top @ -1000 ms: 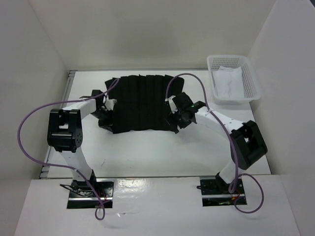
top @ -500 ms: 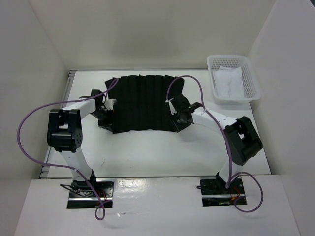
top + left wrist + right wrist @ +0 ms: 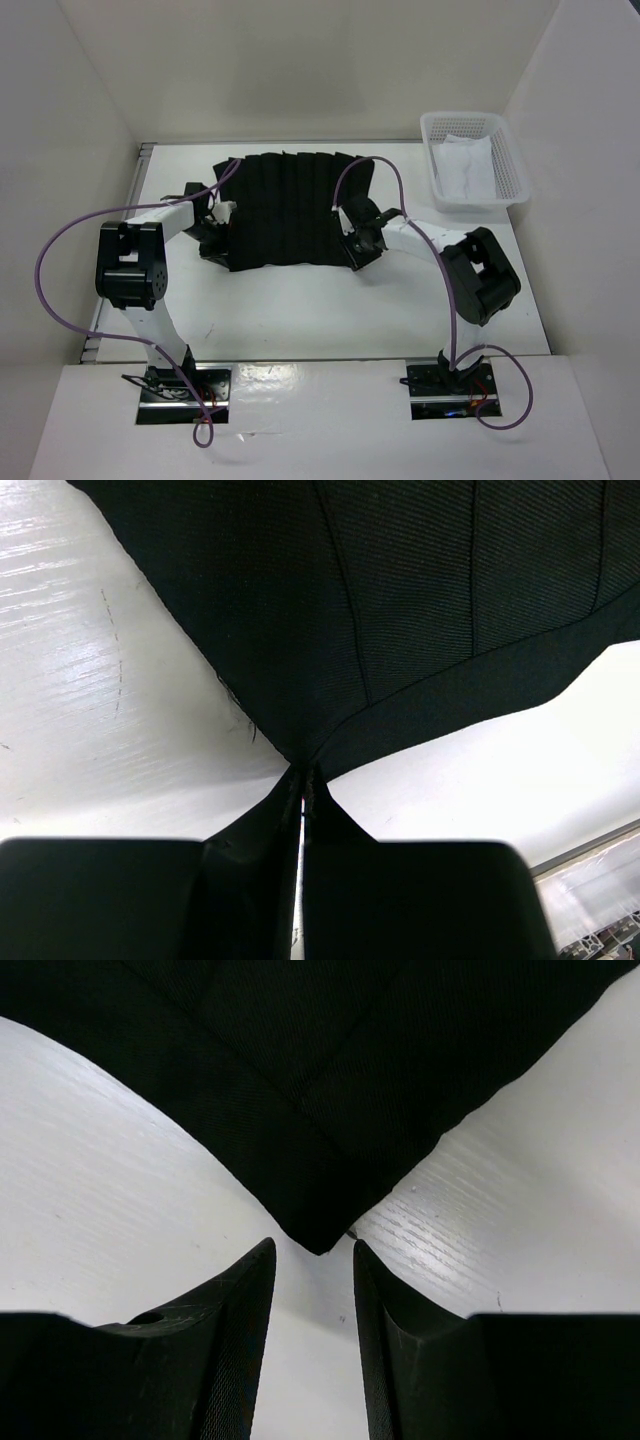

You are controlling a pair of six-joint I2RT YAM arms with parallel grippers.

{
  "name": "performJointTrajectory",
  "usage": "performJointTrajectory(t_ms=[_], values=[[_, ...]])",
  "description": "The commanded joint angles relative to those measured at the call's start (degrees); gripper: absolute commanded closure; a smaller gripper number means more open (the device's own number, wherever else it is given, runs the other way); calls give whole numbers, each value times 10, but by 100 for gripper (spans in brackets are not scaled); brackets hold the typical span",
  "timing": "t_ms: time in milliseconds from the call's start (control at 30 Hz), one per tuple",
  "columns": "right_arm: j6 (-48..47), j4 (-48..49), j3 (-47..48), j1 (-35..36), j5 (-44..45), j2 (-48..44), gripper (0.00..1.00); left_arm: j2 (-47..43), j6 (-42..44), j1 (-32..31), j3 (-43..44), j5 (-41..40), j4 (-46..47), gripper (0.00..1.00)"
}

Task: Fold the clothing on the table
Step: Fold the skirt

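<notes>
The black ribbed clothing [image 3: 290, 205] lies spread flat on the white table [image 3: 300, 310]. My left gripper [image 3: 213, 240] is at its near left corner. In the left wrist view the left gripper [image 3: 302, 772] is shut on that corner, and the clothing [image 3: 400, 600] fans out from the pinch. My right gripper [image 3: 357, 250] is at the near right corner. In the right wrist view the right gripper [image 3: 313, 1243] stands open. The pointed corner of the clothing [image 3: 330, 1080] lies just at its fingertips [image 3: 262, 1260], not clamped.
A white mesh basket [image 3: 474, 160] holding a white cloth [image 3: 465, 168] stands at the far right of the table. White walls close in the left, back and right sides. A metal rail [image 3: 140, 165] runs along the left edge.
My right arm has moved left up to the clothing's near right corner, and its jaws have narrowed. The left arm and the clothing have not moved.
</notes>
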Motion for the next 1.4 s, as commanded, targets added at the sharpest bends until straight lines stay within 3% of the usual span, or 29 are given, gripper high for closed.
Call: performJointTrajectory(t_ms=[0, 533, 700, 1167, 1367], values=[[14, 38, 25, -3, -16, 1, 57, -5, 7, 2, -3, 21, 5, 100], [26, 57, 31, -31, -14, 19, 57, -5, 12, 2, -3, 21, 0, 100], [26, 57, 31, -67, -44, 14, 56, -5, 12, 2, -3, 21, 0, 100], [2, 46, 36, -72, -139, -1, 56, -5, 12, 2, -3, 21, 0, 100], [2, 46, 24, -90, -139, -12, 52, -5, 12, 2, -3, 26, 0, 100]])
